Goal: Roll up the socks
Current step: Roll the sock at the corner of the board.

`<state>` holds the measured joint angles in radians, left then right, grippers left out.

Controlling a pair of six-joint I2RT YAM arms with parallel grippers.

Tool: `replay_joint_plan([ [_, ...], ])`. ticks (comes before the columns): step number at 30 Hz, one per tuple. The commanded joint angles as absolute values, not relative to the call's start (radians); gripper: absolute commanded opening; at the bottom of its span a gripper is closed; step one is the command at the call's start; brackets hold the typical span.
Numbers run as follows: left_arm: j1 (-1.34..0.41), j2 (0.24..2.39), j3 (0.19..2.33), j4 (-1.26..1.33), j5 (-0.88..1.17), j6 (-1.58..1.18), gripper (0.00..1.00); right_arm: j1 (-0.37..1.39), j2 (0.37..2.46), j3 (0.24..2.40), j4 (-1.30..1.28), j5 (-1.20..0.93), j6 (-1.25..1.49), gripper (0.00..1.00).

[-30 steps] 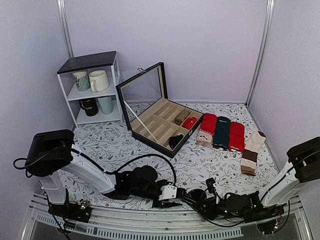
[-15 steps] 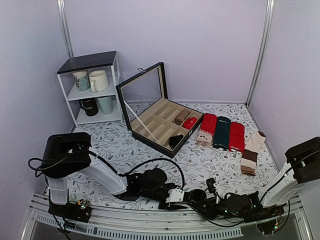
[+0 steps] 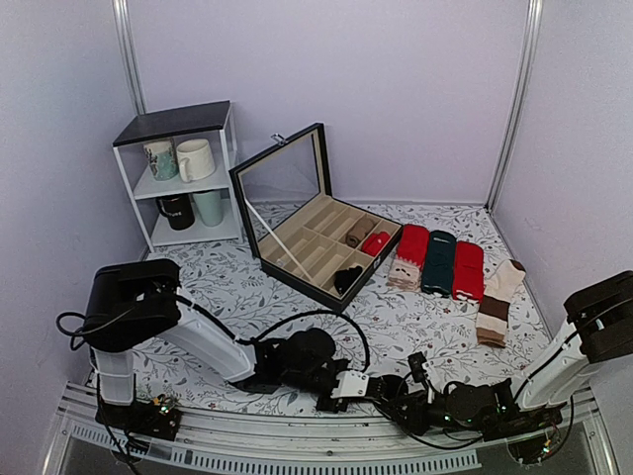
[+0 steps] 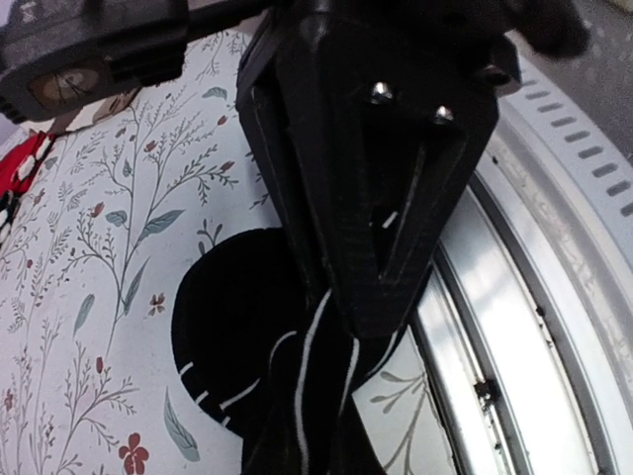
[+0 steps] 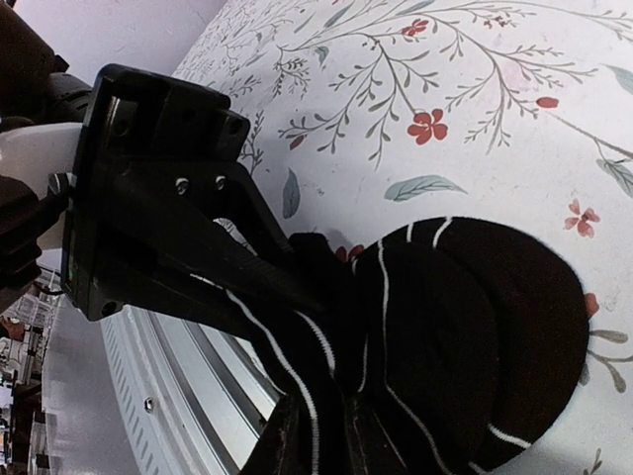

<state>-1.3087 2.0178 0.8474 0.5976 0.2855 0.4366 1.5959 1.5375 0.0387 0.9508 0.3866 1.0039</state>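
1. Black sock (image 3: 384, 382) with thin white stripes: it lies on the floral tablecloth (image 3: 227, 287) well in front of the box (image 3: 315, 245), at the near edge beside the metal rail (image 3: 297, 450). In the right wrist view the black sock (image 5: 475, 336) is partly coiled into a flat round, with a loose striped tail running off toward both sets of fingers.

2. Left arm (image 3: 208, 346): stretched low across the cloth in front of the box, forearm near level. The left gripper (image 3: 368, 386) meets the sock from the left. Seen from its own wrist, the left gripper (image 4: 381, 317) has its 2 fingers drawn together on the striped tail of the black sock (image 4: 232, 336).

3. Right arm (image 3: 554, 361): folded low along the rail, reaching leftward. The right gripper (image 3: 398, 398) sits just beside the left one. At the bottom edge of its wrist view the right gripper (image 5: 321, 440) is pinched on the same tail, directly opposite the left gripper (image 5: 307, 272).

4. Surroundings: 3 rolled socks sit in compartments of the open box. Right of the box lie 3 flat socks (image 3: 436, 260) in a row, and further right a brown-and-cream pair (image 3: 497, 302). Left of the box stands a shelf (image 3: 183, 173) with mugs.
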Motion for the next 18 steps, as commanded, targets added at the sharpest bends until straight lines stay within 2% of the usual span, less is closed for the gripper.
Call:
replay_joint_plan([
  [1, -1.322, 2.011, 0.868, 0.42, 0.371, 0.408, 0.0, 1.606, 1.585, -0.017, 0.721, 0.272, 1.022, 0.15],
  [9, -1.307, 2.017, 0.877, 0.173, 0.332, 0.221, 0.0, 1.595, 1.532, 0.001, 0.659, 0.291, 1.006, 0.24],
  [16, -1.295, 2.045, 0.816, 0.111, 0.31, 0.071, 0.0, 1.59, 1.388, 0.082, 0.404, 0.38, 0.979, 0.45],
  [18, -1.292, 2.054, 0.799, 0.123, 0.307, 0.028, 0.0, 1.591, 1.316, 0.085, 0.354, 0.422, 0.969, 0.47],
])
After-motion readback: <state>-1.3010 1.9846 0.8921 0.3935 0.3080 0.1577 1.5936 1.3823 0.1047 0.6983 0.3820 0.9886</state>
